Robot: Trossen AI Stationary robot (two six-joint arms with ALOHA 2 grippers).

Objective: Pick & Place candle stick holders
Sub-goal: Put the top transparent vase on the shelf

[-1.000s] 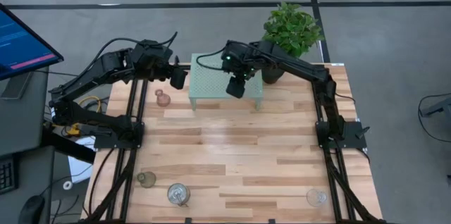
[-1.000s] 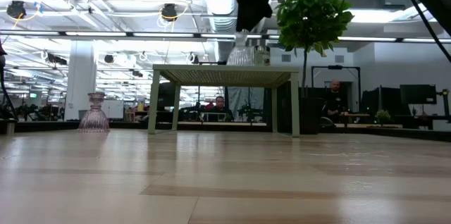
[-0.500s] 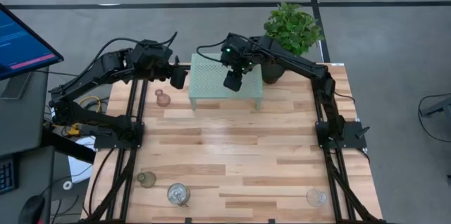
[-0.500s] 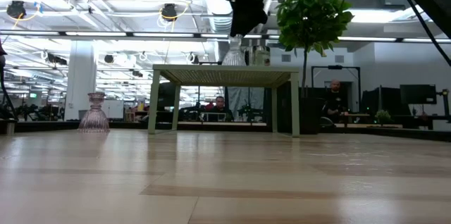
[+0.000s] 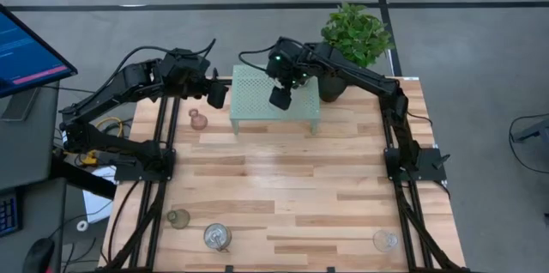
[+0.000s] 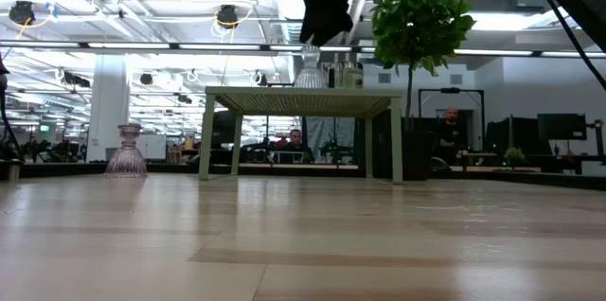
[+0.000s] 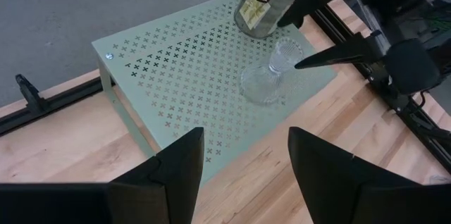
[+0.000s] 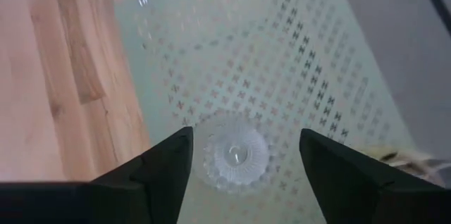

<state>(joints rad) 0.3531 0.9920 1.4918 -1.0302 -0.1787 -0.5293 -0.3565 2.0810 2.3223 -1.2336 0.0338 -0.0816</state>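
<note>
Right gripper: the right gripper (image 5: 280,98) is hanging directly above the mint-green perforated metal stand (image 5: 257,101) at the table's far edge, fingers spread wide and holding nothing, as the right wrist view is showing.
Object beneath it: a clear ribbed-glass candle stick holder with a flared base (image 7: 271,76) is standing upright on the stand top, apart from the fingers; the right wrist view is looking straight down onto its round fluted rim (image 8: 235,154).
Neighbour on the stand: a shiny silvery jar-like holder (image 7: 264,2) is sitting just beside the clear one, toward the stand's back corner, a tag showing on its side.
Obstruction: the right arm's dark body is reaching in close past the jar and the ribbed holder in the left wrist view.
Left gripper: the left gripper (image 5: 217,94) is waiting just off the stand's left end, fingers parted and empty.
Left of stand: a pinkish glass holder (image 5: 197,119) is standing on the wooden slat tabletop (image 5: 283,187), near the stand's leg.
Near edge, left: a greenish glass holder (image 5: 178,219) and a clear glass holder (image 5: 216,237) are standing near each other.
Near edge, right: another clear glass holder (image 5: 384,240) is standing alone, well apart from the rest.
Just right of the stand: a leafy green plant in a black pot (image 5: 353,36) is occupying the far right corner.
Background: seated people are showing in the room beyond, in the low view.
</note>
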